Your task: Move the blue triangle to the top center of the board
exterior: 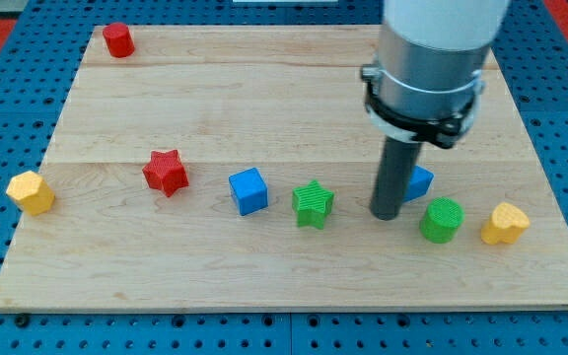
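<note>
The blue triangle (419, 181) lies right of the board's middle and is partly hidden behind my rod, so only its right part shows. My tip (387, 214) rests on the board at the triangle's lower left edge, touching or nearly touching it. The tip stands between the green star (313, 204) on its left and the green cylinder (442, 220) on its right.
A blue cube (248, 190) and a red star (166, 173) lie left of the green star. A red cylinder (117, 40) sits at the top left corner. A yellow block (31, 192) is at the left edge, another yellow block (504, 224) at the right. The wooden board (264, 99) lies on a blue pegboard.
</note>
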Robot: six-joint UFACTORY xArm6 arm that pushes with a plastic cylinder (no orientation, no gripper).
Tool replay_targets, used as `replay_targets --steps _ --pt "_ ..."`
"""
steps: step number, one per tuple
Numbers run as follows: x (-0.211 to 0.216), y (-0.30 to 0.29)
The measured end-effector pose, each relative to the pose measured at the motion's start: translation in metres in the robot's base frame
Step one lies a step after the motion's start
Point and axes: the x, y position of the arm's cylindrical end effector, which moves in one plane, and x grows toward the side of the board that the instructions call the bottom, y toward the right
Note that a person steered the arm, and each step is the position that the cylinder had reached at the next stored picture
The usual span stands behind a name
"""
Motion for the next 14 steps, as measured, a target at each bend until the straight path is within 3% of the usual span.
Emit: replay_targets --steps 1,2,3,4,6,7,8,9,11,13,14 --pt "-0.007 0.044" --pt "-0.066 0.018" --pt "-0.075 -0.021" --pt "-0.060 -0.018" --pt "-0.128 -0.091" --pt "-0.133 -0.102" --pt "-0.098 -0.074" --pt "-0.068 -0.083" --pt "-0.171 -0.157" --pt "-0.141 -0.199" --pt "-0.195 -0.212"
